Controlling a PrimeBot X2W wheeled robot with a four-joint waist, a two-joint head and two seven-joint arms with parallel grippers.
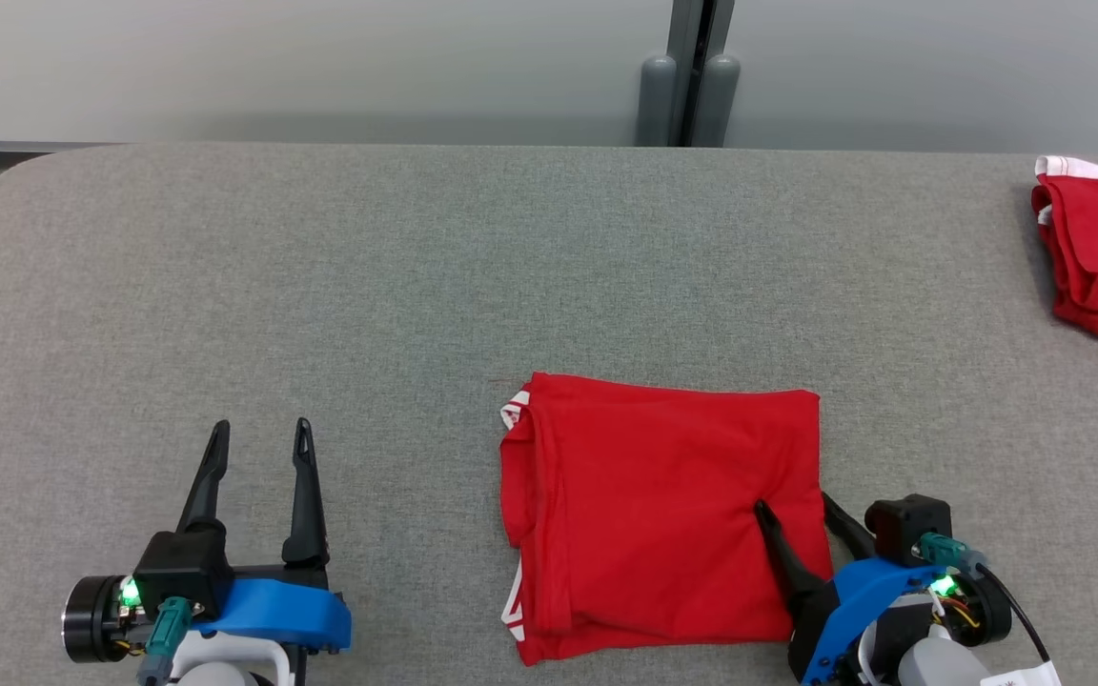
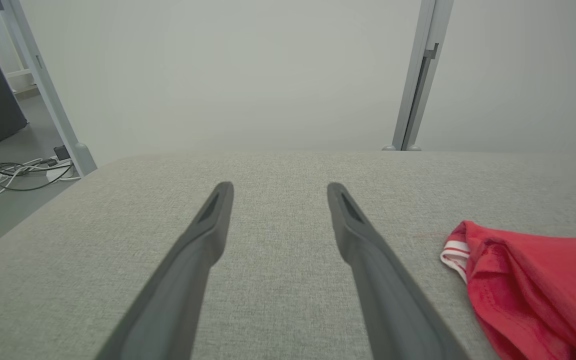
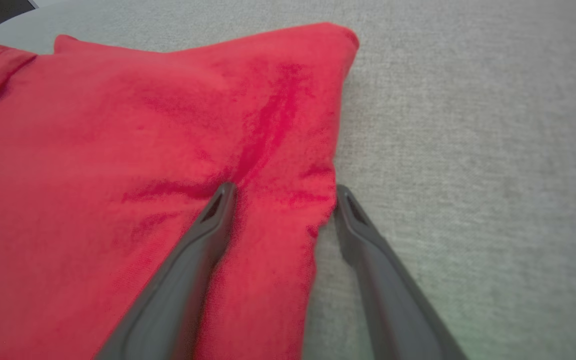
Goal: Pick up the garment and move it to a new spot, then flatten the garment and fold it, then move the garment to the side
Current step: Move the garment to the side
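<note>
At eight o'clock in the head view, the left gripper (image 1: 261, 429) (image 2: 279, 189) hovers over bare table (image 1: 416, 267), its two long, dark, tapered fingers spread wide with nothing between them. The table is covered in a grey woven fabric with a fine weave and has a rounded corner at ten o'clock. Near six o'clock lies the red garment (image 1: 663, 514) (image 2: 538, 285) (image 3: 118, 150), a soft knit with white-striped trim. It is folded into a rough rectangle, flat on the table, with its layered edges stacked along its left side. At five o'clock the right gripper (image 1: 794, 502) (image 3: 284, 189) is spread open across the garment's right edge. One finger presses into the cloth, with creases running from its tip, and the other rests on the table just beside the edge. At two o'clock a second red garment (image 1: 1097, 257), folded and white-trimmed, lies well apart.
</note>
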